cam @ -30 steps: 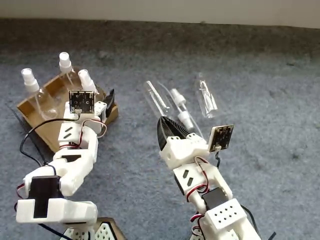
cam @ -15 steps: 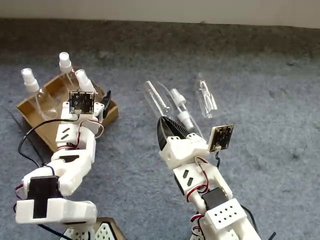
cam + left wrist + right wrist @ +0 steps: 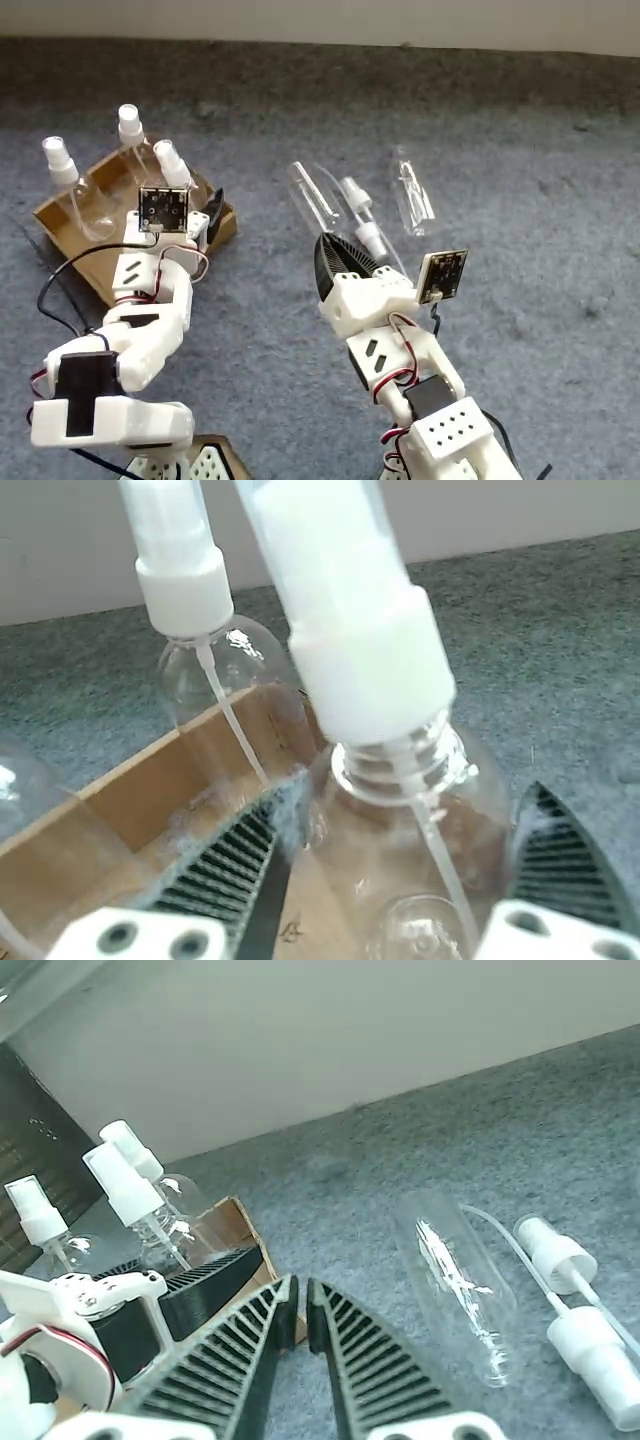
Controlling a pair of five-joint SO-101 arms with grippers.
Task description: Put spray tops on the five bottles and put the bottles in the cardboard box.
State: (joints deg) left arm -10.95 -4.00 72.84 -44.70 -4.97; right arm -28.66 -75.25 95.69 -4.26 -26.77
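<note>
**A:** Where is the left gripper (image 3: 410, 802)?

**B:** At the brown cardboard box (image 3: 75, 258), far left on the grey carpet (image 3: 540, 300). Its black ribbed fingers are spread on either side of a clear plastic bottle with a white spray top (image 3: 420, 865), which stands in the right end of the box. One finger touches the bottle. I cannot tell whether the other does.

**A:** Anything else in the box?

**B:** 2 more capped bottles stand there, the far-corner bottle (image 3: 130, 140) and the left-end bottle (image 3: 75, 190).

**A:** And the right gripper (image 3: 302, 1295)?

**B:** Its fingers are pressed almost together with nothing between them. It sits mid-carpet, just on the near side of the nearer loose spray top (image 3: 372, 238). The farther loose spray top (image 3: 355, 192) lies just beyond that one.

**A:** What about the uncapped bottles?

**B:** There are 2, both lying on their sides on the carpet. The left uncapped bottle (image 3: 312, 192) is just left of the loose tops, and the right uncapped bottle (image 3: 412, 195) is to their right.
</note>
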